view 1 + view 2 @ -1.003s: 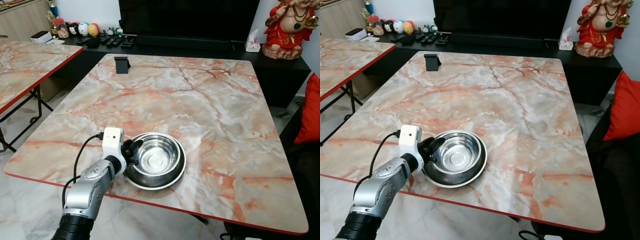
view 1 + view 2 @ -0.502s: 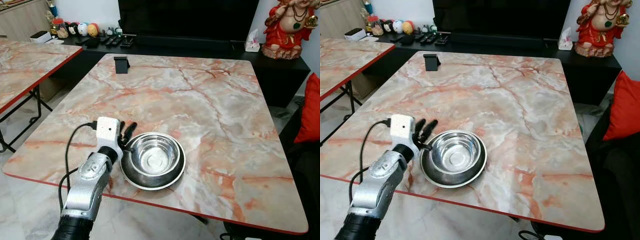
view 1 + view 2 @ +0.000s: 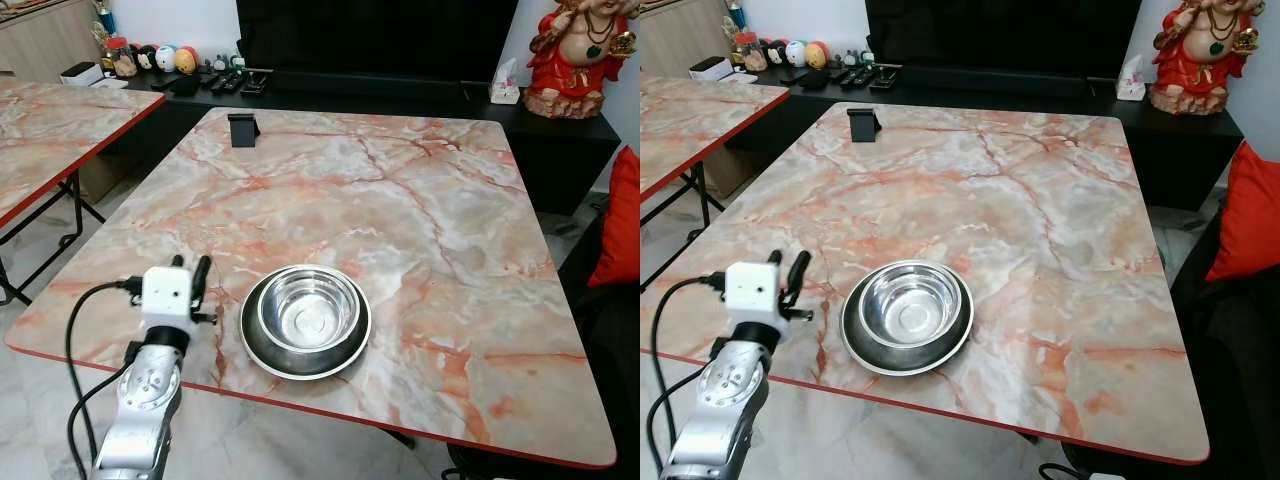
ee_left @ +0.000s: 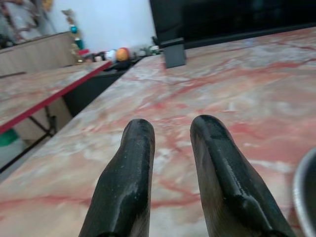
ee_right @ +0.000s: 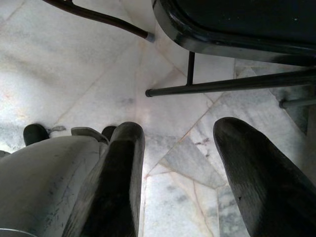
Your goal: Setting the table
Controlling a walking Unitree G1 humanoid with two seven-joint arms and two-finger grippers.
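A stainless steel bowl (image 3: 310,316) set in a wider steel dish rests on the pink marble table (image 3: 400,200), near its front edge and left of centre. My left gripper (image 3: 191,265) hovers over the table a hand's width to the left of the bowl, apart from it. Its black fingers (image 4: 133,163) stand a little apart with nothing between them, so it is open. The dish's rim (image 4: 306,190) shows at the edge of the left wrist view. My right gripper (image 5: 180,133) hangs open over the white marble floor beside me.
A small black stand (image 3: 243,128) sits at the table's far left. A second marble table (image 3: 50,130) stands to the left across a gap. Behind are a black console (image 3: 400,90) with remotes, a red statue (image 3: 580,55) and a red cushion (image 3: 622,220). Black furniture legs (image 5: 222,84) cross the floor near the right gripper.
The left gripper has let go of the bowl's left rim and drawn back to the left. The bowl stays where it was.
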